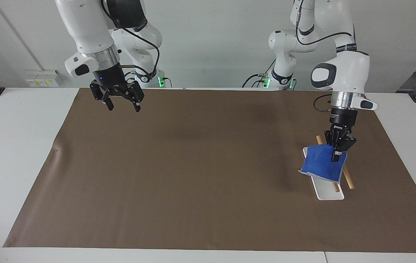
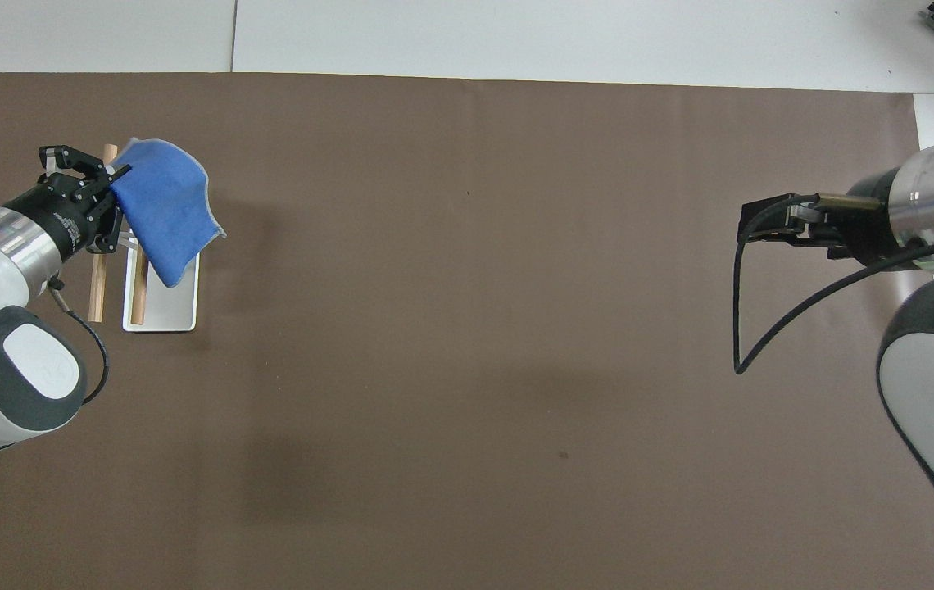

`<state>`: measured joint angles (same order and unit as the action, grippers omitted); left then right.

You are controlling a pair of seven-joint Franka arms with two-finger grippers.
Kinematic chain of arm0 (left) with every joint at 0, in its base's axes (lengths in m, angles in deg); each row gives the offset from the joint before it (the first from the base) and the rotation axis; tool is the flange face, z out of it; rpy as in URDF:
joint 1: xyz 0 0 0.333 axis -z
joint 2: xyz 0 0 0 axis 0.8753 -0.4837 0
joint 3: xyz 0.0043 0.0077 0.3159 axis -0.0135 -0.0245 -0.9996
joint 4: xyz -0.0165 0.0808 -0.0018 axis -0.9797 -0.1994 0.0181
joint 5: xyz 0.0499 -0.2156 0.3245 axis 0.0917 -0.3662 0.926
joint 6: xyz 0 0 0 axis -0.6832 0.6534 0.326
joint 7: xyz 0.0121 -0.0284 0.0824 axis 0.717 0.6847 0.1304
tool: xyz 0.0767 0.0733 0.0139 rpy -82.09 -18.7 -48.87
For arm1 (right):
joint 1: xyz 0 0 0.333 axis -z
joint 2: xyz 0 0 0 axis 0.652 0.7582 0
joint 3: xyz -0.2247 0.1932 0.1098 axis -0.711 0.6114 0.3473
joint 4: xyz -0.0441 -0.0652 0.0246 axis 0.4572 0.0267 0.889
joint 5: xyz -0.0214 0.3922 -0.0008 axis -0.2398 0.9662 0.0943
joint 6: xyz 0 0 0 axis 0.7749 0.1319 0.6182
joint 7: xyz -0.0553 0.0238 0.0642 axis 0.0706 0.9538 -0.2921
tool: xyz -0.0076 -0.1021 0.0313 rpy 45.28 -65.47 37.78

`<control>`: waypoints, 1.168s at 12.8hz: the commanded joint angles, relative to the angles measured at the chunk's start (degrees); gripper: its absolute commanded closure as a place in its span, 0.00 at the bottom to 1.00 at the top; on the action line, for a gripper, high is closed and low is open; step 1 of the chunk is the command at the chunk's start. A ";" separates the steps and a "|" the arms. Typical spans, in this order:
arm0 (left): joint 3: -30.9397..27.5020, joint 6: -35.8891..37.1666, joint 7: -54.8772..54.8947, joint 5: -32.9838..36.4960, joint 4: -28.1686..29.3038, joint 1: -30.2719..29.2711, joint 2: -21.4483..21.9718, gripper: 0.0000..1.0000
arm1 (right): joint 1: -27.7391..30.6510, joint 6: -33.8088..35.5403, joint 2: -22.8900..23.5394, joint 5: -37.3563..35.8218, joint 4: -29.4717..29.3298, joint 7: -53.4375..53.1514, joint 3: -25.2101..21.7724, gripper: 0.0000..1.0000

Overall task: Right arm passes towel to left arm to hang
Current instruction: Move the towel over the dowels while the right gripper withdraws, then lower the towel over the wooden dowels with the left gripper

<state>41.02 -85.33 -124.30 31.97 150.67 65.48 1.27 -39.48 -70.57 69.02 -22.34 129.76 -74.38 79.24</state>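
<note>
The blue towel point(image 1: 321, 165) hangs from my left gripper point(image 1: 336, 157), which is shut on its upper corner. The towel hangs over the rack, a white base point(image 1: 330, 193) with two wooden rods point(image 1: 348, 180), and covers the end of the rack nearer the robots. In the overhead view the towel point(image 2: 164, 205) drapes from the left gripper point(image 2: 111, 172) across the rods point(image 2: 97, 283). My right gripper point(image 1: 123, 106) is open and empty, raised over the brown mat's edge at the right arm's end. It also shows in the overhead view point(image 2: 762, 221).
A brown mat point(image 1: 193, 175) covers most of the white table point(image 1: 18, 146). The rack's white base point(image 2: 160, 318) stands on the mat toward the left arm's end. A black cable point(image 2: 741, 328) loops from the right wrist.
</note>
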 commanded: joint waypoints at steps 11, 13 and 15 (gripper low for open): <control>0.65 -1.42 -6.29 0.66 6.30 -12.13 0.33 0.97 | -0.94 12.61 -1.71 -2.61 -3.65 12.89 -12.72 0.00; 0.65 -1.24 -6.30 0.75 6.30 -12.49 0.33 0.33 | -0.86 12.79 -2.59 -1.82 -2.15 11.32 -12.72 0.00; 0.65 -0.37 -6.47 0.75 5.77 -13.72 0.33 0.00 | -0.77 12.71 -2.60 -1.73 -2.06 10.43 -12.72 0.00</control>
<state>41.12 -85.67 -129.47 31.94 155.89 53.24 1.18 -40.35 -57.78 68.42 -23.71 125.42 -62.58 66.26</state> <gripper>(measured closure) 0.978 0.000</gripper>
